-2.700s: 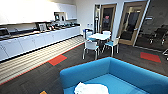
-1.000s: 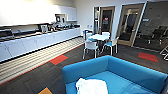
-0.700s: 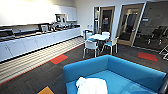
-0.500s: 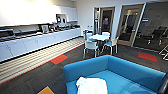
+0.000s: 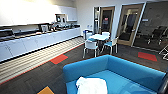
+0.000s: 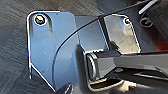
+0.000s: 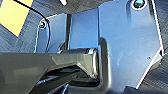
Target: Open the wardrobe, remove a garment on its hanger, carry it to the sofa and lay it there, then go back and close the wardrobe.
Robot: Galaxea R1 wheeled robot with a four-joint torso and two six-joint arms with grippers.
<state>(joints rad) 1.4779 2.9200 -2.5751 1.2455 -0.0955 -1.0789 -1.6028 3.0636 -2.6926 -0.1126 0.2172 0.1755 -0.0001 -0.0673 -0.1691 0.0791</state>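
Dark carpet with orange and yellow patches (image 5: 58, 59) runs past a long white kitchen counter (image 5: 37, 41) to a small white table with chairs (image 5: 99, 37). Nearest the camera, the large bright blue upholstered sofa (image 5: 130, 71) is seen, and the white thin-fabric shirt (image 5: 91, 86) lies crumpled on its seat. It is judged light, limp and easily snagged; hold is best taken at the hanger, which cannot be made out. Whether the fingers of either gripper are open or closed cannot be told, but the shirt is not between them.
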